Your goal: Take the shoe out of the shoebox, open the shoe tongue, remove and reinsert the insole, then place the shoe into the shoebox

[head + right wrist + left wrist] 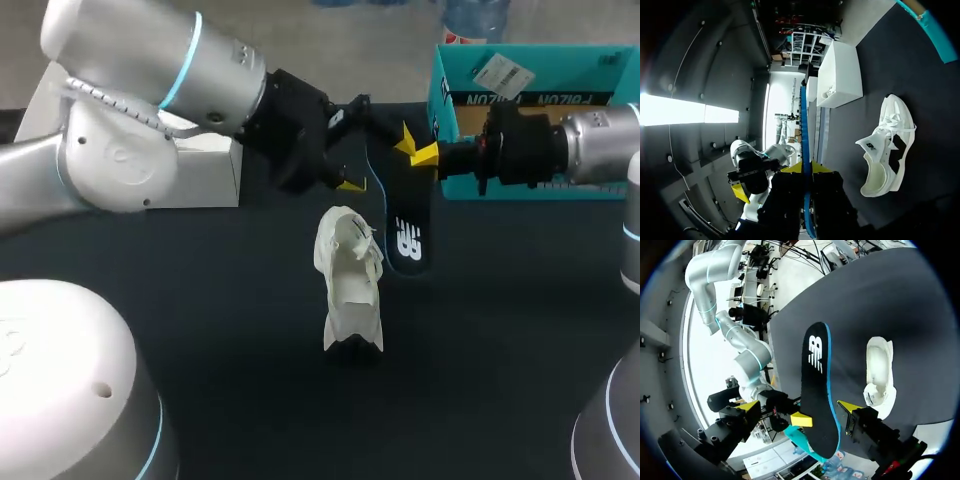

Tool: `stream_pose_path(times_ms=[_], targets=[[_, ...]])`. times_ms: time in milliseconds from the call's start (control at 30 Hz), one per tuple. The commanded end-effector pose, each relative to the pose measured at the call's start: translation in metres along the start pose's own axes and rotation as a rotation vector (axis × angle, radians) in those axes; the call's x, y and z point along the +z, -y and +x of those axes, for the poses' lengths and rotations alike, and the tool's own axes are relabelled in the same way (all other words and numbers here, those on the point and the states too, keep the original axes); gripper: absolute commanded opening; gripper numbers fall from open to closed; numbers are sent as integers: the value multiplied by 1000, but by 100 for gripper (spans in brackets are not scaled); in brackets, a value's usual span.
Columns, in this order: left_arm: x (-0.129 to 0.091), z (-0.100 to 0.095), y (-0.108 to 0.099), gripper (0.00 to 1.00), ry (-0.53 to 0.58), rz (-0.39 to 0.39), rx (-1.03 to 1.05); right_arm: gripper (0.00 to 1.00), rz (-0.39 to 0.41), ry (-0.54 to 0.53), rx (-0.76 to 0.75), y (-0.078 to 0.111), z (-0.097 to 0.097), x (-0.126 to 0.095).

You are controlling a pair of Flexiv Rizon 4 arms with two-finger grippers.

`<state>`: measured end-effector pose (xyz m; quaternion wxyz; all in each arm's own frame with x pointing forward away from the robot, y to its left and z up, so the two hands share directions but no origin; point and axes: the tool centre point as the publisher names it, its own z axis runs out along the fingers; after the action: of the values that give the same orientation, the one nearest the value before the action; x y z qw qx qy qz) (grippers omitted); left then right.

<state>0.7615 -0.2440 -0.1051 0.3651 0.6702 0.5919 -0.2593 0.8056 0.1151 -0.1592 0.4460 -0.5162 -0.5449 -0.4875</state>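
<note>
A black insole (404, 225) with a blue edge hangs above the dark table, pinched at its side by my right gripper (418, 150), which is shut on it. In the right wrist view the insole (803, 125) shows edge-on between the right gripper's (805, 170) yellow tips. My left gripper (352, 145) stands open, its fingers well apart on either side of the insole (817, 380) without touching it. The white shoe (350, 290) lies on the table below, opening upward, also seen as the shoe (879, 375) beside the left gripper (799, 406). The teal shoebox (530, 100) stands at the back right.
A white box (200, 165) sits at the back left behind my left arm, seen again as the white box (840, 75) in the right wrist view. The dark table (220, 300) spreads in front of and around the shoe.
</note>
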Motion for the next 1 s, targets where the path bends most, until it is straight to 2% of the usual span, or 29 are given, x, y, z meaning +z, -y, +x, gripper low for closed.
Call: stream_pose_path(times_ms=[33,267,800,1000], targets=[[0,-4,-9,100,-276,22,-3,0,-5,-2,2,3,-3,1],[-3,4,-15,100,-446,74,6,0,2,-5,11,4,-8,3],[-3,4,-15,100,-446,74,6,0,-6,-24,-3,3,-13,9],[-2,-4,-20,100,-587,22,-68,0,-10,-20,5,5,-16,10]])
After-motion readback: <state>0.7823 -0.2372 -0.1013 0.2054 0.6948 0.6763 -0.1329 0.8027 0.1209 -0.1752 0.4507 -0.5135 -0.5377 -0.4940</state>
